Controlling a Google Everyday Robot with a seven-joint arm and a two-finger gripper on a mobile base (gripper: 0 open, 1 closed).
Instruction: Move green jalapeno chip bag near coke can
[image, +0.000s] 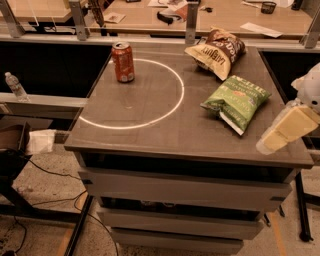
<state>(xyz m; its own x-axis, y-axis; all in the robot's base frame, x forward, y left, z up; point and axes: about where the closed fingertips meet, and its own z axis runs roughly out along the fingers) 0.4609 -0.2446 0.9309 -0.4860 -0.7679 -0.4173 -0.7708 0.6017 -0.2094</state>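
My gripper (280, 135) hangs near the crinkly bright-green chip bag (236, 100) — probably lining up a grasp; open or closed, I cannot tell.

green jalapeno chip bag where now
The green bag lies on the table, right side of the camera view, by the brown chip bag; the gripper hangs right of it.

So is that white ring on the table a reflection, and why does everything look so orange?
Camera view: warm, dim lighting tints everything; the ring looks like a thin, even mark on the table, not glare. Soft shine shows on the coke can and green jalapeno chip bag. The gripper hangs pale over the table's right edge.
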